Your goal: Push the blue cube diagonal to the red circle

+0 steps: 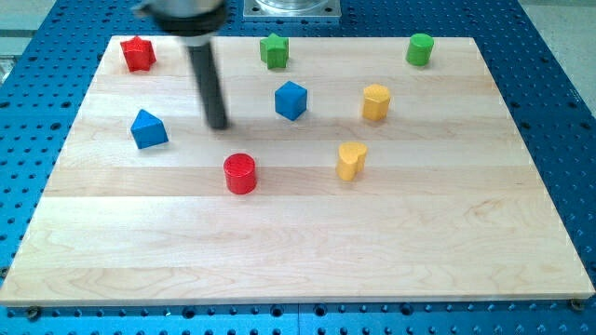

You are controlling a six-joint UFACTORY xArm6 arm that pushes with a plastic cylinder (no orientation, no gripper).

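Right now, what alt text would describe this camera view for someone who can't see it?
A dark rod's tip rests on a wooden board, between a blue triangular block on the view's left and a blue cube on its right, touching neither. A red cylinder sits below; red, green and yellow blocks lie scattered around.

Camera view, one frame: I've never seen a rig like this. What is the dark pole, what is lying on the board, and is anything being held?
The pole is the end of a robot arm: a straight dark rod, no hand, so nothing is held. It only pushes blocks with my tip, which rests on the wooden board.

One camera looks down at the board. On it: a red star, green star, green cylinder, blue cube, blue wedge-like block, red circle, yellow cylinder-like block and yellow heart.

My tip stands between the two blue blocks, touching neither.
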